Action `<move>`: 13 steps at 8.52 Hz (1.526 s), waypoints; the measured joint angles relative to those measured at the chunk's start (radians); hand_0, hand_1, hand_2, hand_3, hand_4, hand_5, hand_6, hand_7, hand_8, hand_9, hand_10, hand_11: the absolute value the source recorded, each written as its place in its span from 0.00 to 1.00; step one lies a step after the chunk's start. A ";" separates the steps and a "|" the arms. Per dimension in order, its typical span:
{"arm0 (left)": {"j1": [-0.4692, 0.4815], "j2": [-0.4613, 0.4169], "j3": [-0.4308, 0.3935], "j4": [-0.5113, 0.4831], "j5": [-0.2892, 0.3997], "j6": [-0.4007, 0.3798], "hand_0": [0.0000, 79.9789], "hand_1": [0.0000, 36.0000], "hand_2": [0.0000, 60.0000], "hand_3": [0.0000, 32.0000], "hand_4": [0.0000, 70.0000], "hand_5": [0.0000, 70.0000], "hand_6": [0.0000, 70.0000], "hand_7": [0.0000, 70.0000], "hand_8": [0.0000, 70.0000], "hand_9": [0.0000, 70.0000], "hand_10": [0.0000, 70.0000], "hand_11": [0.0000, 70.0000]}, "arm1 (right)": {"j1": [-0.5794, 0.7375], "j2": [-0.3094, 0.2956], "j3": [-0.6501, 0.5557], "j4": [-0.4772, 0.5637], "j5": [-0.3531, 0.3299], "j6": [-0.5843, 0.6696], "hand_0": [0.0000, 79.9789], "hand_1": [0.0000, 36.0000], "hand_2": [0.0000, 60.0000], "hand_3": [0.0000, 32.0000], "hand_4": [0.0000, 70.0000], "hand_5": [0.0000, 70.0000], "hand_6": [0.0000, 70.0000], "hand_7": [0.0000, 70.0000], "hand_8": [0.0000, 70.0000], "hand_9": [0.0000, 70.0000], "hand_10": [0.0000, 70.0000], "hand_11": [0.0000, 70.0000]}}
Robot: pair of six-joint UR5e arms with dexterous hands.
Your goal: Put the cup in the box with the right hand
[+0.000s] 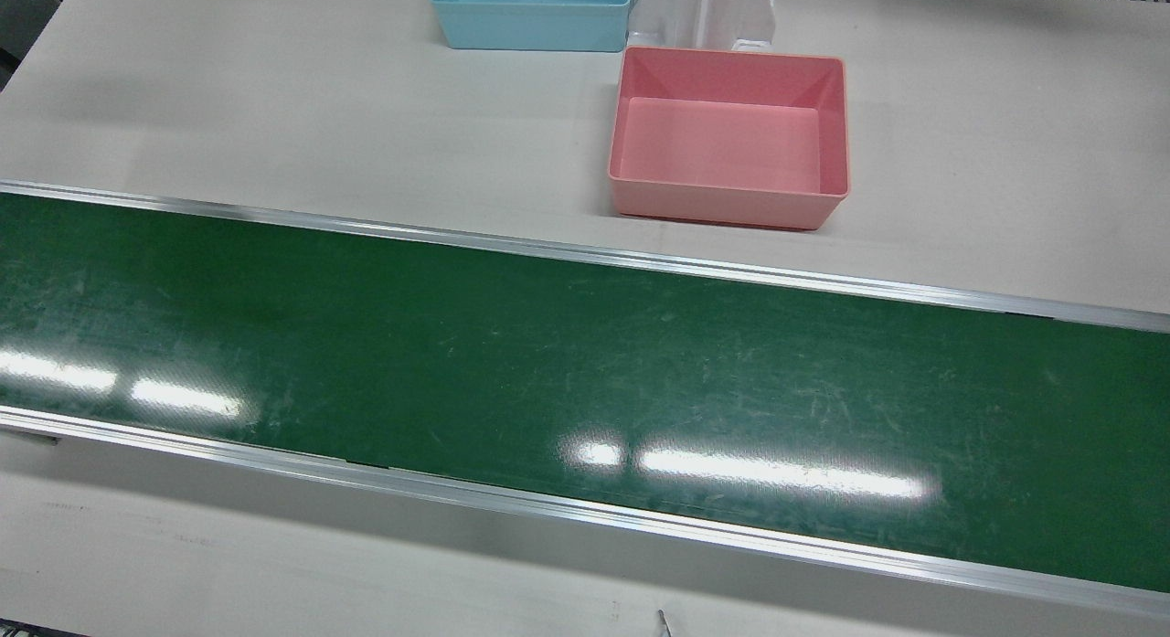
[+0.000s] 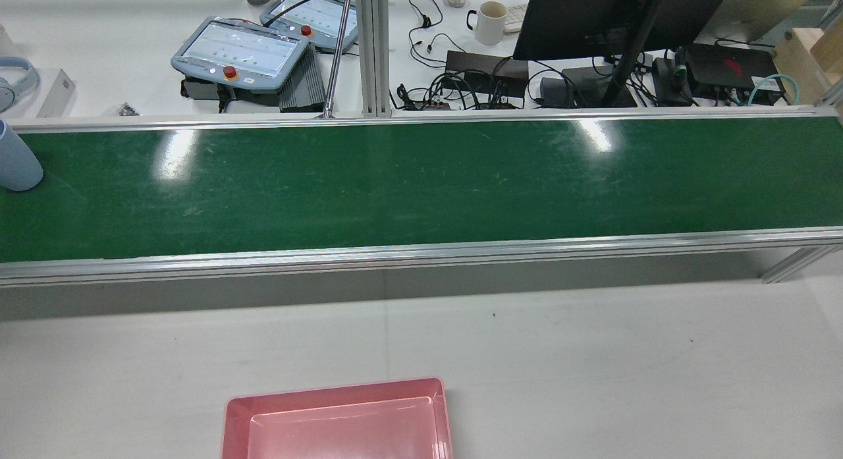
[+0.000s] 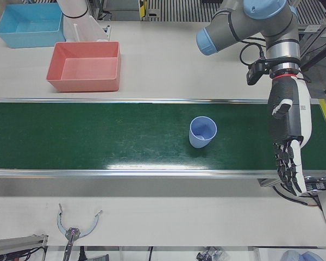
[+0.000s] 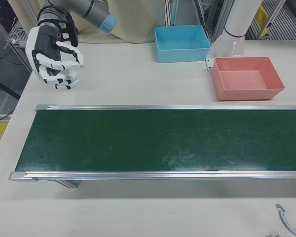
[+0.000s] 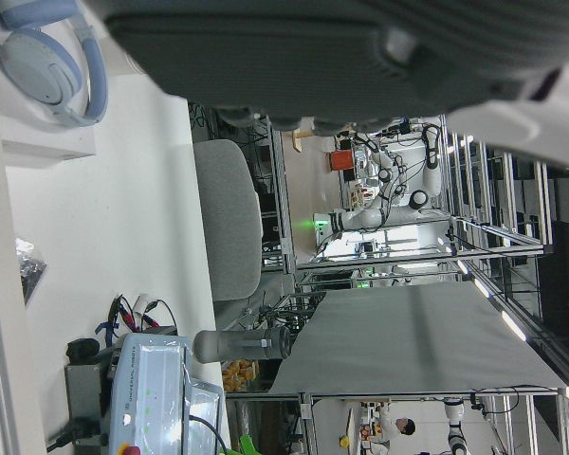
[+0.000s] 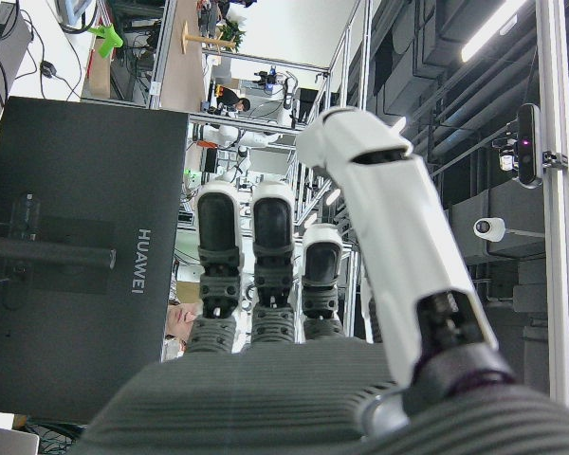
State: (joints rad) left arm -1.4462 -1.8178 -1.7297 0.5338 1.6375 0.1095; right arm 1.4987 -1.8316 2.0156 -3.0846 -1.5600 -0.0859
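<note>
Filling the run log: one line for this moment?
cup: upright on belt | right hand: open, off belt | left hand: open | pink box: empty

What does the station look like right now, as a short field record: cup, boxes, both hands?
cup: blue cup, upright on the green belt, on the left arm's half
pink box: pink box on the table beside the belt, nothing in it
blue box: blue box behind the pink one, toward the pedestal
right hand: right hand open, holding nothing, above the table by the belt's far end from the cup
left hand: left hand open, fingers pointing down, at the belt's end
task state: cup not yet grasped
</note>
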 measured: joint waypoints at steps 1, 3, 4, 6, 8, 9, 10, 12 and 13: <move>0.000 0.000 0.000 0.000 0.000 0.000 0.00 0.00 0.00 0.00 0.00 0.00 0.00 0.00 0.00 0.00 0.00 0.00 | 0.000 0.000 0.000 0.000 0.000 0.000 1.00 1.00 0.54 0.00 0.33 0.30 0.30 1.00 0.62 0.77 0.46 0.71; 0.001 0.000 0.000 0.000 0.000 -0.001 0.00 0.00 0.00 0.00 0.00 0.00 0.00 0.00 0.00 0.00 0.00 0.00 | 0.000 0.000 0.000 0.000 0.000 0.000 1.00 1.00 0.54 0.00 0.34 0.30 0.30 1.00 0.62 0.77 0.47 0.71; 0.001 0.000 0.000 0.000 0.000 -0.001 0.00 0.00 0.00 0.00 0.00 0.00 0.00 0.00 0.00 0.00 0.00 0.00 | 0.000 0.000 0.000 0.000 0.000 0.000 1.00 1.00 0.54 0.00 0.33 0.30 0.30 1.00 0.62 0.77 0.47 0.71; 0.000 0.000 -0.001 0.000 -0.001 -0.001 0.00 0.00 0.00 0.00 0.00 0.00 0.00 0.00 0.00 0.00 0.00 0.00 | 0.000 0.000 0.000 0.000 0.000 0.000 1.00 1.00 0.54 0.00 0.33 0.30 0.30 1.00 0.62 0.77 0.47 0.71; 0.001 0.000 -0.001 0.000 -0.001 -0.001 0.00 0.00 0.00 0.00 0.00 0.00 0.00 0.00 0.00 0.00 0.00 0.00 | 0.000 0.000 0.000 0.000 0.000 0.001 1.00 1.00 0.54 0.00 0.34 0.30 0.30 1.00 0.62 0.77 0.47 0.71; 0.001 0.000 -0.001 0.000 0.000 -0.001 0.00 0.00 0.00 0.00 0.00 0.00 0.00 0.00 0.00 0.00 0.00 0.00 | 0.000 0.000 0.000 0.000 0.000 0.001 1.00 1.00 0.54 0.00 0.34 0.30 0.30 1.00 0.62 0.77 0.47 0.71; 0.001 0.000 -0.001 0.000 0.000 -0.001 0.00 0.00 0.00 0.00 0.00 0.00 0.00 0.00 0.00 0.00 0.00 0.00 | 0.000 0.000 0.000 0.001 0.000 0.000 1.00 1.00 0.53 0.00 0.33 0.30 0.30 1.00 0.62 0.77 0.46 0.71; 0.000 0.000 0.000 0.000 -0.001 -0.001 0.00 0.00 0.00 0.00 0.00 0.00 0.00 0.00 0.00 0.00 0.00 0.00 | 0.000 0.000 0.000 0.001 0.000 0.000 1.00 1.00 0.53 0.00 0.33 0.30 0.30 1.00 0.62 0.77 0.46 0.71; 0.000 0.000 0.001 0.000 0.000 -0.001 0.00 0.00 0.00 0.00 0.00 0.00 0.00 0.00 0.00 0.00 0.00 0.00 | 0.000 0.000 0.000 0.000 0.000 0.001 1.00 1.00 0.54 0.00 0.34 0.30 0.30 1.00 0.62 0.77 0.47 0.71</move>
State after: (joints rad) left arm -1.4464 -1.8178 -1.7290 0.5341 1.6373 0.1089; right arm 1.4987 -1.8316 2.0156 -3.0844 -1.5601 -0.0854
